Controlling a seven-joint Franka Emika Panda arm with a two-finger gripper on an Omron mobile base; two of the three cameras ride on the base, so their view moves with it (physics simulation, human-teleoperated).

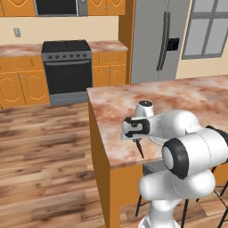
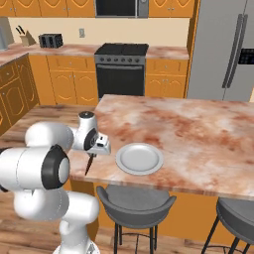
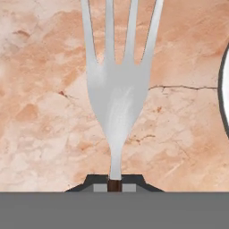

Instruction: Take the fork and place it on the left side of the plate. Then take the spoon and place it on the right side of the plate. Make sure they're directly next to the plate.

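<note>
My gripper (image 3: 114,183) is shut on the fork (image 3: 117,89), pinching the top of its dark handle, with the silver tines pointing away over the marbled counter. In the base views the fork (image 2: 89,165) hangs from the gripper (image 2: 93,155) just above the counter's near left corner, left of the round grey-white plate (image 2: 139,158). The plate's rim (image 3: 225,89) shows at the right edge of the hand view, apart from the tines. From the left base the fork (image 1: 140,149) dangles below the gripper (image 1: 137,140) near the counter's front edge. The spoon is out of view.
The island counter (image 2: 198,129) stretches far to the right and back. Two dark stools (image 2: 136,199) stand under its near edge. A stove (image 2: 121,64), orange cabinets and a steel fridge (image 2: 223,49) line the far wall across wooden floor.
</note>
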